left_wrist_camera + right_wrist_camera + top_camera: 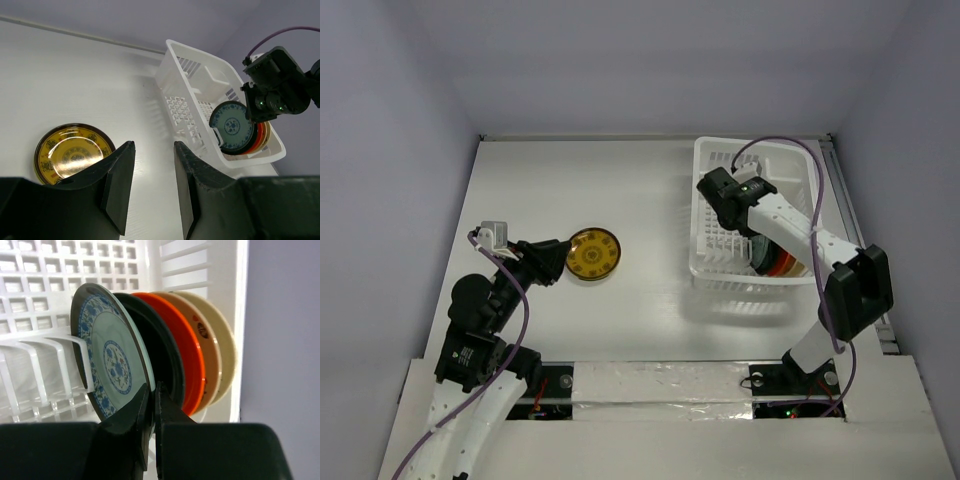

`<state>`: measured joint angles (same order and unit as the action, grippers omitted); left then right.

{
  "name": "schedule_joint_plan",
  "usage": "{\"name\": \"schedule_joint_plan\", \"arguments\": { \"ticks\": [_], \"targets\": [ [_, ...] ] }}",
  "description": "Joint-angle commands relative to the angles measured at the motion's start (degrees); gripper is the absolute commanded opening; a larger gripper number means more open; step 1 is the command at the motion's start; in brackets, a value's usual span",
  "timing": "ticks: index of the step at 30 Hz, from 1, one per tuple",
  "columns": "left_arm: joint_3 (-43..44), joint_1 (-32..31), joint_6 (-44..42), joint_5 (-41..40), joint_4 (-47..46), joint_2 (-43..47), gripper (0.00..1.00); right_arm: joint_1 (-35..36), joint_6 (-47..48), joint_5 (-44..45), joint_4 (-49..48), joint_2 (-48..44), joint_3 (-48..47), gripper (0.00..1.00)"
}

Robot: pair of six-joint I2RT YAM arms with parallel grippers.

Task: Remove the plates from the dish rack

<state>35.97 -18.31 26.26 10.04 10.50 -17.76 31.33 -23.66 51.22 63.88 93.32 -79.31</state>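
Bench (570,180): your dish rack (740,278) sat at right side. Remaining plates (192,360) stood on edge in row inside rack, so rims were pinchable. Yellow plate (72,150) lay flat on bench, judged unloaded. Your right claw (152,392) pinched rim of blue-patterned plate (112,365), frontmost, likely next out. Left claw (154,155) gaped empty beside yellow plate.

- dish rack (176,75): white, gridded floor, slotted walls
- blue-patterned plate (112,357): pale greenish white, blue floral border and centre medallion, dark back
- dark plate (160,350): black
- orange-red plate (187,355): plain orange-red
- tan plate (210,350): beige, small brown mark
- cream plate (227,350): plain cream
- yellow plate (72,150): golden yellow, ornamented, dark brown rim
- table (75,75): white
- left gripper (154,150), right gripper (152,390): black
- cable (280,34): purple
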Motion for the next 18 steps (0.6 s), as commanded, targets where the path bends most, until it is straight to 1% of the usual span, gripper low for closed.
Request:
{"name": "schedule_joint_plan", "arguments": {
  "ticks": [1,7,11,14,17,18],
  "targets": [
    [-0.81,-0.33,0.02,0.15,-2.77,0.80,0.34,0.57,-2.27,5.99,2.39,-2.35,-5.59,0.00],
    [-0.81,-0.33,0.02,-0.02,-2.68,0.62,0.34,1.63,-2.97,8.28,3.45,-5.25,-8.84,0.00],
    [-0.63,-0.33,0.11,-0.37,-2.59,0.45,0.34,2.77,-5.77,9.95,5.90,-7.26,-12.09,0.00],
    [-0.63,-0.33,0.11,-0.38,-2.51,0.27,0.34,6.19,-6.13,9.43,5.30,-9.98,-14.63,0.00],
    [-0.55,-0.33,0.11,-0.64,-2.50,0.01,0.34,12.85,-6.39,11.34,1.09,-12.80,-15.79,0.00],
    [-0.63,-0.33,0.02,-0.81,-2.42,0.00,0.34,12.88,-6.49,11.27,-0.75,-13.51,-15.53,0.00]
  ]
}}
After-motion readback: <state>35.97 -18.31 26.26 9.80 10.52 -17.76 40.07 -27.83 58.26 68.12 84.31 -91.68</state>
